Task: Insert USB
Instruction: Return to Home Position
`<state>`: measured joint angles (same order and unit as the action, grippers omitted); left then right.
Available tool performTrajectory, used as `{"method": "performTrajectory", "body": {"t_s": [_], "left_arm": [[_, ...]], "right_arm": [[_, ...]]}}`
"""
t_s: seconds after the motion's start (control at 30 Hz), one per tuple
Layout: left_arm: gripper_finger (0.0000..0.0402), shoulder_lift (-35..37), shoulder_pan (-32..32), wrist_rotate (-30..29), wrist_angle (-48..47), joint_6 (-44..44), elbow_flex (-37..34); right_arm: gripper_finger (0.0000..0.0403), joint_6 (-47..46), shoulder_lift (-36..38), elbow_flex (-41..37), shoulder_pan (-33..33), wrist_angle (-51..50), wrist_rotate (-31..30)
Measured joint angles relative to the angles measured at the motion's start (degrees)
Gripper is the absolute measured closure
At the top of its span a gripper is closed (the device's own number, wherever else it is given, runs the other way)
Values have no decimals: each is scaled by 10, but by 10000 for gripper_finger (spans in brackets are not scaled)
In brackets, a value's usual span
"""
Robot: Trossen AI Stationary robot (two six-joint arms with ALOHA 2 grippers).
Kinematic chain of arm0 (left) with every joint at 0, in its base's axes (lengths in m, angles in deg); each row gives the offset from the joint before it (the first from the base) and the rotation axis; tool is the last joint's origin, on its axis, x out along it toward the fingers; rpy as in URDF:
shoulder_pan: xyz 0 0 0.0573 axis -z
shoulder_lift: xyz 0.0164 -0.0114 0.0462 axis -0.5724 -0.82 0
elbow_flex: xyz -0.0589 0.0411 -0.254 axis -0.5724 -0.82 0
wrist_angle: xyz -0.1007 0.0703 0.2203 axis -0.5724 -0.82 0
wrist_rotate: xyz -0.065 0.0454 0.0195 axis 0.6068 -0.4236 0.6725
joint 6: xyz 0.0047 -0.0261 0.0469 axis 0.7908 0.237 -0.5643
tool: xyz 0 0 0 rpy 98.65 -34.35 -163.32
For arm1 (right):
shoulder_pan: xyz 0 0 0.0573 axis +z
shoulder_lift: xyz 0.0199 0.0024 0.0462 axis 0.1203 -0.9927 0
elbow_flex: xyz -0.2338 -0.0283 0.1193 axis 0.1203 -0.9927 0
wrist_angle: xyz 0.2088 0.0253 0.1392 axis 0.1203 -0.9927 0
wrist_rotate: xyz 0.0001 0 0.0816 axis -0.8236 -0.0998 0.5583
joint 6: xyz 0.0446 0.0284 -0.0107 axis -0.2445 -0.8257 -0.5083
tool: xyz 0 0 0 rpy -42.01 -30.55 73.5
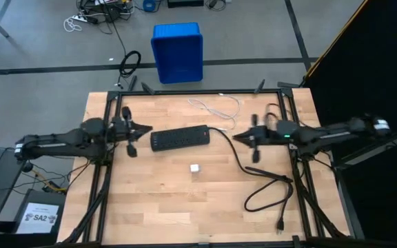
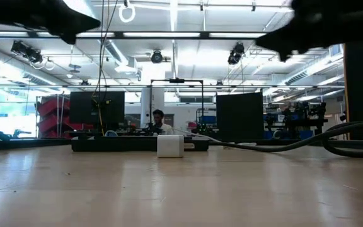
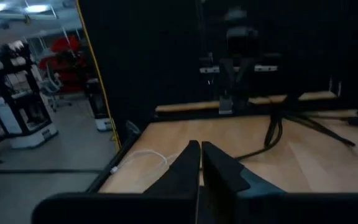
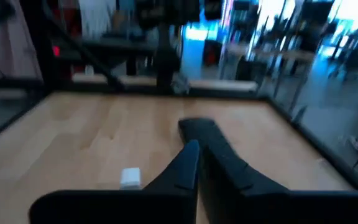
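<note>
High cam stares straight down at the whole tabletop (image 1: 185, 200). Low one sits at tabletop level, facing the room behind. Wrist cams peek forward past their own fingers (image 3: 188, 163). High, low and right wrist all catch the white adapter (image 1: 194, 167).

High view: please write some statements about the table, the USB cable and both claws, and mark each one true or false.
1. The white charger adapter lies on the wood, apart from the black power strip. True.
2. The white USB cable is plugged into the adapter. False: it lies loose near the table's edge, apart from it.
3. The left claw holds the cable. False: it is shut on nothing, near the strip's end.
4. The right claw is shut and empty. True.
</note>
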<state>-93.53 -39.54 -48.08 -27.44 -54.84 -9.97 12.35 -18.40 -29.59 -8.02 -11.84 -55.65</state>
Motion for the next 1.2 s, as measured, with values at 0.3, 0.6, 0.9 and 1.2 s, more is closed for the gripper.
{"method": "performTrajectory", "body": {"t_s": [0.3,0.6,0.9,1.2], "left_arm": [[401,177,0,0,27,-10,-122],[402,193,-3,2,56,15,-183],[401,193,-3,95,67,45,-207],[401,191,-3,100,45,50,-207]], "right_arm": [[402,8,334,-165,-43,30,37],[403,23,449,-163,-51,-104,78],[403,9,444,-165,-51,-144,73],[401,-61,441,-165,-51,-234,17]]}}
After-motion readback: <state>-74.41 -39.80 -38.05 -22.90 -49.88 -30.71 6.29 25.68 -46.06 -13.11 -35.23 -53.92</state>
